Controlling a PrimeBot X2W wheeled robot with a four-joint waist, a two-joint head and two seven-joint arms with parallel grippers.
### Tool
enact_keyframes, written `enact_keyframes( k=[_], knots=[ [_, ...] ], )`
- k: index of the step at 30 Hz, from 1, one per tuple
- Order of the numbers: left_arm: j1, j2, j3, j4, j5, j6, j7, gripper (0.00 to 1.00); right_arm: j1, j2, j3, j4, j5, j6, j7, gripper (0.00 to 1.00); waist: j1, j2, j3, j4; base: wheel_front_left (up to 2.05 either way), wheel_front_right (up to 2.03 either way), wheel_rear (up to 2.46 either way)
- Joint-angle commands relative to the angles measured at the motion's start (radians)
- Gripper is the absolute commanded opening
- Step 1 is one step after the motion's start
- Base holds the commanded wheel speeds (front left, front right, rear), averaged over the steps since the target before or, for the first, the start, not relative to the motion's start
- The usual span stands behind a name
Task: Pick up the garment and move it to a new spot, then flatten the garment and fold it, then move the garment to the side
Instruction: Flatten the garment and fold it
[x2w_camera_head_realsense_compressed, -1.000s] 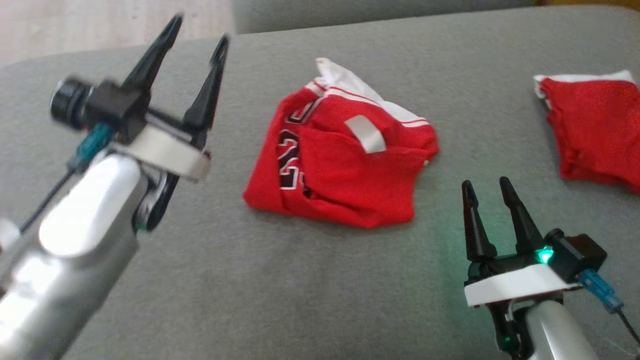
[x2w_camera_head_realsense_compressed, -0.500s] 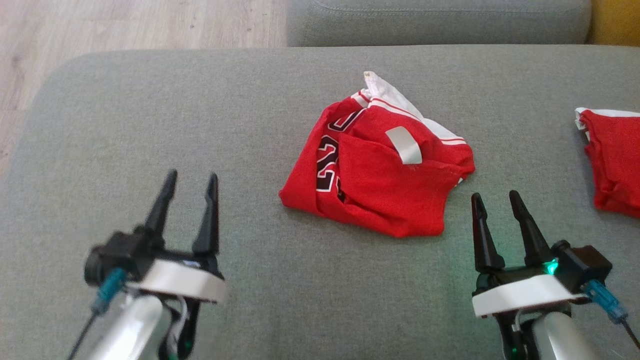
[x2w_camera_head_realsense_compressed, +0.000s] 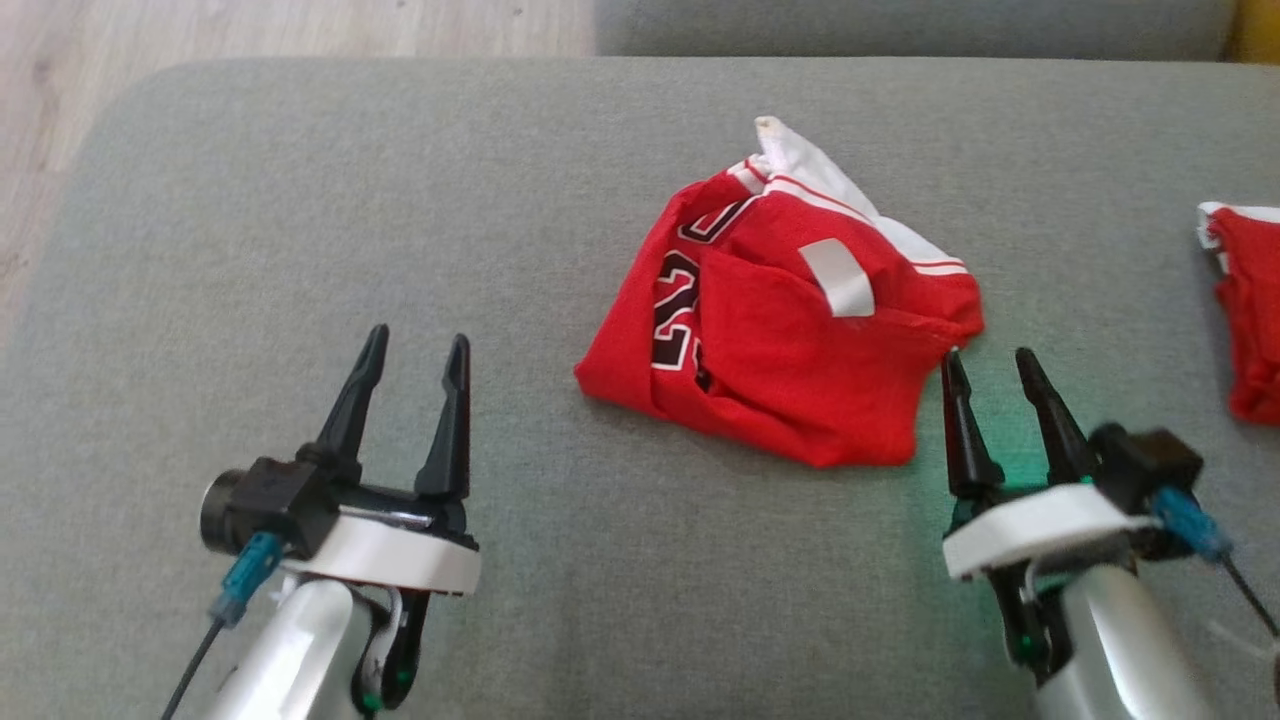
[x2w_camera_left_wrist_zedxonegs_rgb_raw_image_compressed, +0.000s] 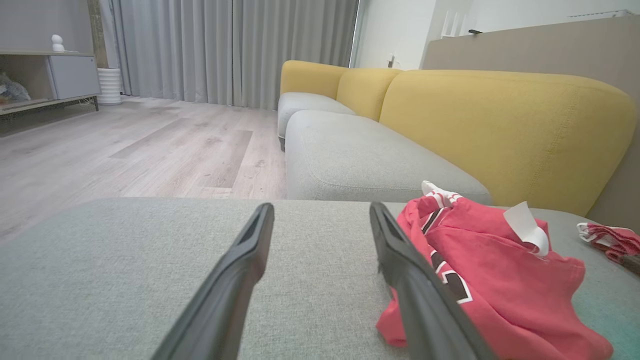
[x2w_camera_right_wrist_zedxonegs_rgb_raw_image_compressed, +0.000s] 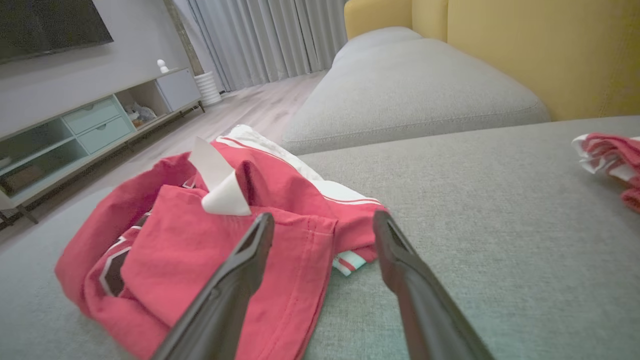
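My left gripper (x2w_camera_head_realsense_compressed: 419, 336) is over the grey cushion (x2w_camera_head_realsense_compressed: 250, 200), well left of the garment, its fingers spread wide and holding nothing. The crumpled red garment (x2w_camera_head_realsense_compressed: 790, 380) lies in the middle of the cushion. My right gripper (x2w_camera_head_realsense_compressed: 986, 354) is just beside its right edge, also wide and empty. Another red cloth (x2w_camera_head_realsense_compressed: 1250, 320) lies at the far right.
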Motion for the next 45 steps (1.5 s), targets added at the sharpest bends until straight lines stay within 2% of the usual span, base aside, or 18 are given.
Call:
enact_keyframes(
  k=[1,6,14,15,16,22,30,33,35,37,41,45],
  knots=[
    [-0.047,0.005,0.046,-0.020,0.013,-0.007,-0.005,1.00,-0.046,-0.005,0.019,-0.001,0.004,-0.001,0.007,1.00,-0.0001,0.0000,0.009,0.011,0.00,0.00,0.00],
    [-0.054,-0.020,0.061,0.004,0.034,-0.034,-0.005,1.00,-0.113,-0.005,0.051,0.120,0.057,-0.001,0.044,1.00,-0.0001,0.0000,0.022,0.037,0.00,0.00,0.00],
    [-0.050,-0.048,0.090,0.026,0.064,-0.059,-0.005,1.00,-0.202,-0.005,0.075,0.255,0.085,-0.001,-0.003,1.00,-0.0001,0.0000,0.032,0.057,0.00,0.00,0.00],
    [-0.050,-0.050,0.092,0.028,0.067,-0.061,-0.005,1.00,-0.211,-0.005,0.082,0.262,0.089,-0.001,-0.010,0.56,-0.0001,0.0000,0.033,0.058,0.00,0.00,0.00],
    [-0.051,-0.053,0.095,0.030,0.070,-0.064,-0.005,1.00,-0.219,-0.005,0.087,0.267,0.086,-0.001,-0.018,0.00,-0.0001,0.0000,0.033,0.058,0.00,0.00,0.00],
    [-0.038,-0.055,0.124,0.039,0.084,-0.071,-0.005,1.00,-0.203,-0.005,0.072,0.260,0.053,-0.001,-0.042,0.00,-0.0001,0.0000,0.012,0.026,0.00,0.00,0.00],
    [-0.018,-0.068,0.147,0.040,0.096,-0.082,-0.005,1.00,-0.094,-0.005,-0.076,0.151,0.004,-0.001,-0.045,0.00,-0.0001,0.0000,-0.031,-0.054,0.00,0.00,0.00],
    [-0.012,-0.080,0.149,0.042,0.102,-0.087,-0.005,1.00,-0.050,-0.005,-0.149,0.102,-0.024,-0.001,-0.013,0.00,-0.0001,0.0000,-0.049,-0.080,0.00,0.00,0.00],
    [-0.009,-0.087,0.152,0.044,0.106,-0.089,-0.005,1.00,-0.029,-0.005,-0.158,0.084,-0.014,-0.001,0.032,0.00,-0.0001,0.0000,-0.057,-0.092,0.00,0.00,0.00],
    [-0.007,-0.093,0.155,0.047,0.110,-0.092,-0.005,1.00,-0.014,-0.005,-0.153,0.058,-0.013,-0.001,0.054,1.00,-0.0001,0.0000,-0.062,-0.098,0.00,0.00,0.00],
    [-0.006,-0.103,0.158,0.051,0.117,-0.099,-0.005,1.00,0.000,-0.005,-0.130,0.001,-0.002,-0.001,0.051,1.00,-0.0001,0.0000,-0.066,-0.102,0.00,0.00,0.00],
    [0.001,-0.105,0.173,0.045,0.121,-0.107,-0.005,1.00,0.014,-0.005,-0.074,-0.090,0.017,-0.001,0.001,1.00,-0.0001,0.0000,-0.067,-0.102,0.00,0.00,0.00]
  ],
)
